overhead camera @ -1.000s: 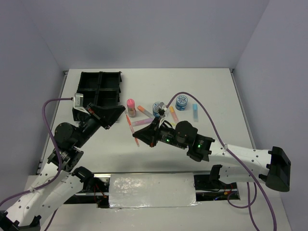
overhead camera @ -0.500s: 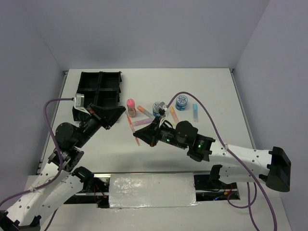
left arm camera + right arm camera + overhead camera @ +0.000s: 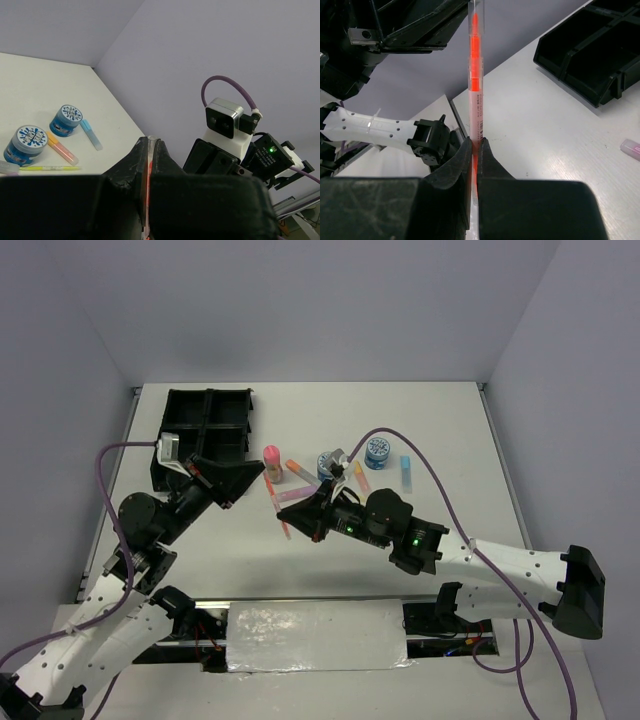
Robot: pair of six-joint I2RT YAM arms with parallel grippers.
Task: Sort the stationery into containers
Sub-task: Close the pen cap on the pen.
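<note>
A thin orange pen [image 3: 273, 503] is held at its far end and near its middle above the table. My left gripper [image 3: 259, 478] is shut on its far end, with the pen [image 3: 148, 150] between its jaws. My right gripper [image 3: 291, 524] is shut on it near its middle, and the pen [image 3: 475, 75] rises from its jaws to the left gripper's fingers [image 3: 435, 20]. The black four-compartment tray [image 3: 205, 425] stands at the far left. Two blue-patterned tins [image 3: 330, 462] [image 3: 377, 451], a pink-capped tube [image 3: 271, 462] and pastel markers lie mid-table.
On the table lie an orange marker [image 3: 298, 469], a pink marker [image 3: 295, 494], another orange marker [image 3: 360, 476] and a light-blue marker [image 3: 406, 472]. A yellow-green pen [image 3: 50, 168] lies near the tins. The tray [image 3: 590, 50] also shows in the right wrist view.
Almost nothing. The left arm has shifted very slightly; the orange pen stays gripped by both grippers in the same place.
</note>
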